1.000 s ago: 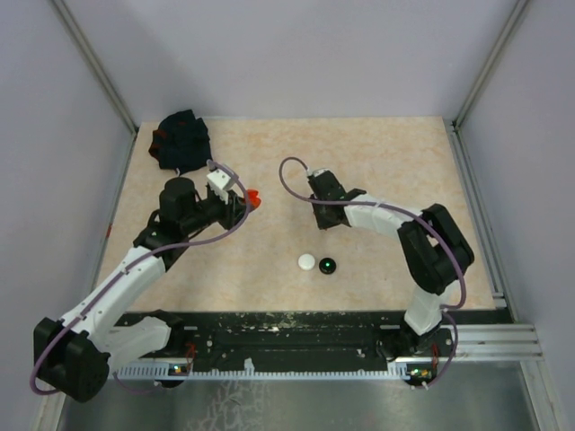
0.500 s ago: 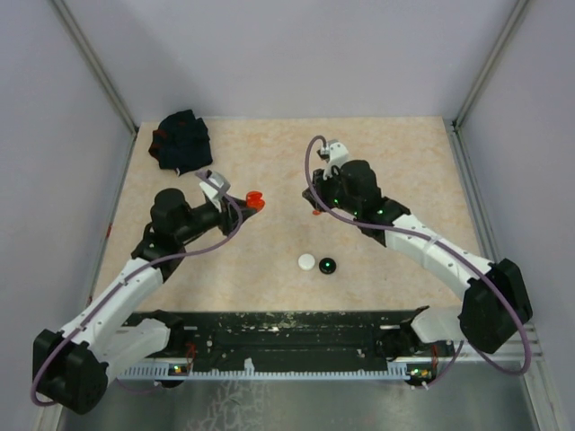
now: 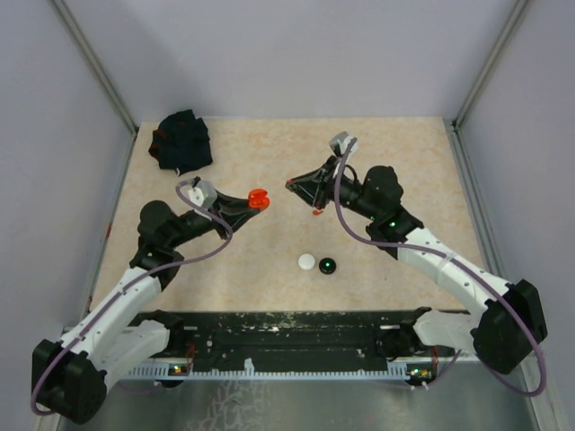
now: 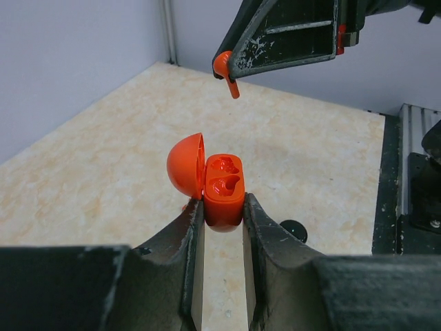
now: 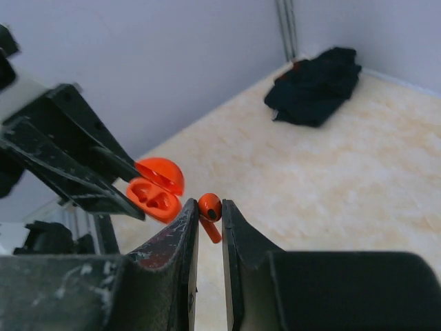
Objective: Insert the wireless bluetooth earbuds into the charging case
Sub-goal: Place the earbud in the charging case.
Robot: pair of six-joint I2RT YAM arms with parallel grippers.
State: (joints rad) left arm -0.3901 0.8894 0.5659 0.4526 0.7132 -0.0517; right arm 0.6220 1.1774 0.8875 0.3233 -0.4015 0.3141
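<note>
Top, left-wrist and right-wrist views. The beige table [image 3: 404, 153] fills the middle of the top view, and a black fabric bundle [image 3: 181, 141] lies at its upper left corner, well apart from the work.

The left gripper [image 3: 250, 204] reaches toward the centre of the frame, clamped on the lower body of the charging case [image 4: 224, 186]. The case's domed lid [image 4: 186, 165] stands open to the left, and both wells look empty. The right gripper [image 3: 292, 185] points at it from the right, its fingers pinched on the head of one red earbud [image 5: 209, 205] with the stem hanging free below. In the right-wrist view the earbud sits just beside the open case, apart from it.

A white disc [image 3: 307, 261] and a black disc [image 3: 328, 266] lie touching or nearly so, low in the centre of the top view. A red speck [image 3: 316, 213] rests on the table under the right arm. We cannot tell whether it is a second earbud.

We judge both pieces light, rigid and glossy, hence slippery. The case is best held low on its flanks, clear of the hinge. The earbud is best held across the head, leaving the stem free to enter a well. Held by so small a contact, it could pivot or slip out.
</note>
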